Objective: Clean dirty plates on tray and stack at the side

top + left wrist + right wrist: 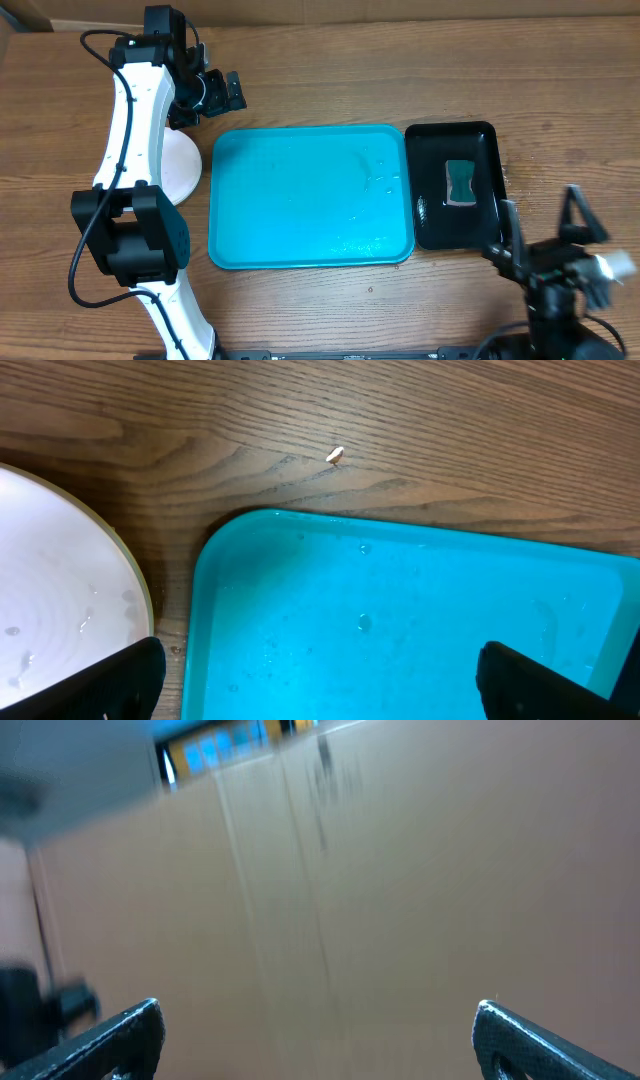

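Brown wood-grain surface (400,60) fills the overhead view. At far left a white plate (182,165) lies on it, partly hidden under the white left arm (130,120) and just beside the left rim of the turquoise tray (310,200). The left wrist view shows water drops on this plate and a thin yellowish edge under its rim. The left end effector (222,92) hovers near the tray's far left corner, its fingers spread wide with nothing between them. A pale crumb (335,456) lies on the wood just beyond that corner. The tray carries no plates, only scattered droplets. Touching its right rim is a glossy black tray (485,145) with a teal sponge (460,182) in it. At lower right, the right end effector (543,220) is raised, wide open and empty; its wrist view is blurred.
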